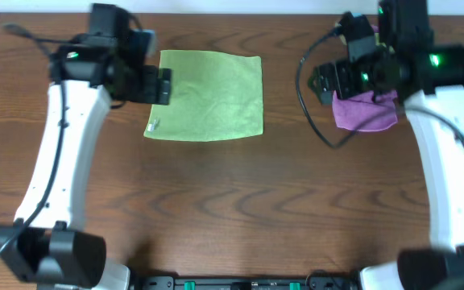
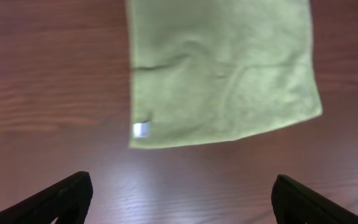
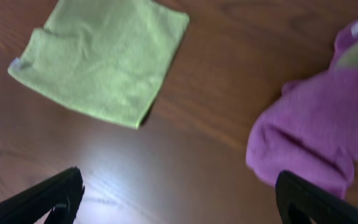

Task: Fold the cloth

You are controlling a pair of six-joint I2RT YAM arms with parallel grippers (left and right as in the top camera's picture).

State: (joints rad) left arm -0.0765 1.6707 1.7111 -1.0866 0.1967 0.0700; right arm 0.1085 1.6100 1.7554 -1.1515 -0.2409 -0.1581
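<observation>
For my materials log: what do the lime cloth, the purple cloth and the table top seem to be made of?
The lime cloth: soft matte fabric, probably microfibre or terry, with a fuzzy nap, soft creases and a white tag. The purple cloth: similar matte plush fabric, bunched in limp folds. The table: dark brown wood or wood-look laminate, semi-gloss; grain lines and light glare show.

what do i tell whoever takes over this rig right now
Tools: the left tool is open and empty high above the cloth's left edge, not touching it. The right tool is open and empty, above the table beside the purple cloth.
Things: the cloth lies spread flat, far middle of the table, white tag at its near left corner.
Done: no fold visible yet.
Left: grip an edge, fold it over, release.
</observation>
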